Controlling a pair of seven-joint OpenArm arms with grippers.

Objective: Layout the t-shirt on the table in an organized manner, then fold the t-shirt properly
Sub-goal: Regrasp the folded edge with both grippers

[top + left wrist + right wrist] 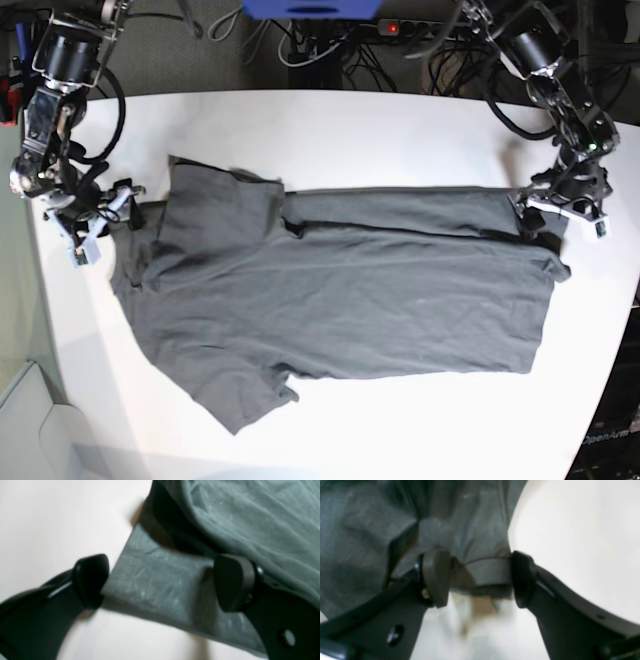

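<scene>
1. A dark charcoal-grey t-shirt (340, 290) lies spread lengthwise across the middle of the white table (330, 130), reaching almost from the left edge to the right edge in the base view, its far long side folded over into a band.
2. One short sleeve points toward the near-left corner; the other lies rumpled by the left edge.
3. The left gripper (160, 582) hovers at the shirt's far corner by the table's right edge, fingers spread wide. One pad (91, 580) is over bare tabletop just beside the hem; the other pad (233, 582) is over the cloth.
4. A raised fold of fabric casts a dark shadow just beyond that gripper.
5. The right gripper (480, 578) works the rumpled cloth by the left edge, its fingers (436, 577) set apart with a hemmed strip of the shirt between them; whether they press it, the blurred wrist view does not settle.
</scene>
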